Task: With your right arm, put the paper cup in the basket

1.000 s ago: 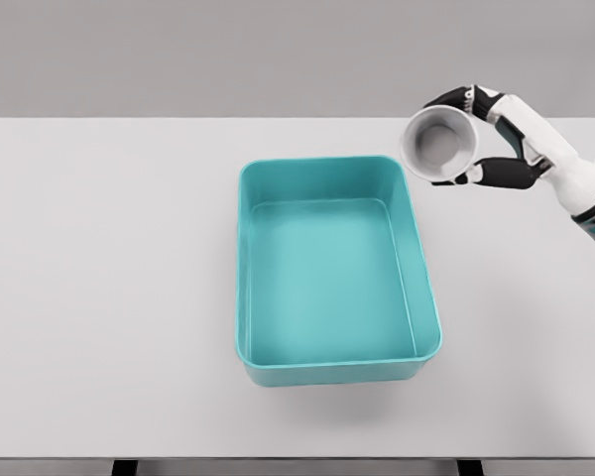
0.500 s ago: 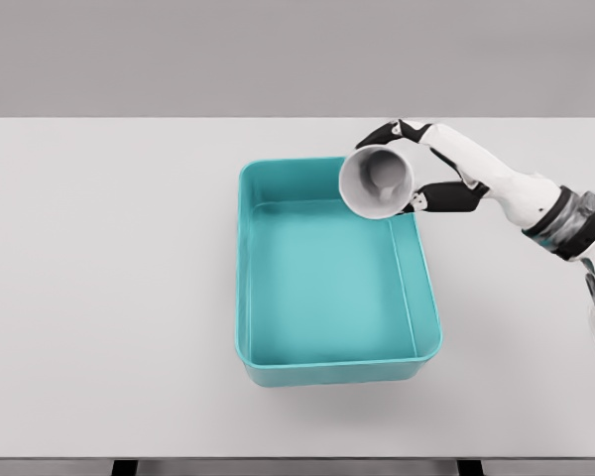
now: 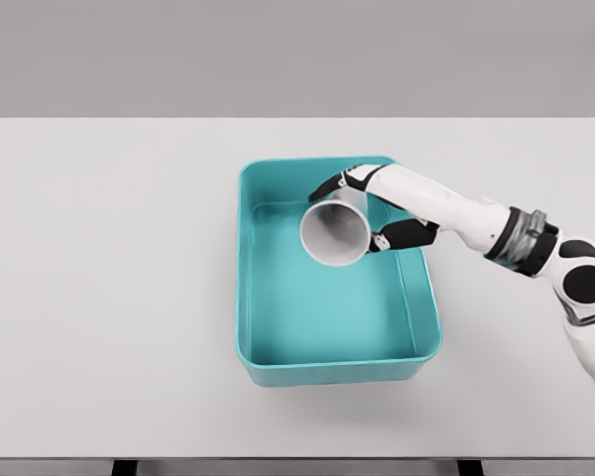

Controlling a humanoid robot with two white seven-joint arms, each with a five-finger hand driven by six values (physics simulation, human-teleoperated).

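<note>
Head view: a pale grey bench (image 3: 109,297) is seen from above, with a teal rectangular basket (image 3: 425,288) set near its middle. The right arm is extended from the right edge of the picture across the basket's far right corner. The right robot hand (image 3: 362,210) is closed around a white paper cup (image 3: 334,232), with dark fingers (image 3: 329,185) wrapped over the top and the thumb pressed against the lower side. The cup is held tilted on its side, its open mouth turned toward the camera and slightly left. It is positioned over the basket's far interior; whether the basket's floor is touched cannot be told. The left arm is not seen.
</note>
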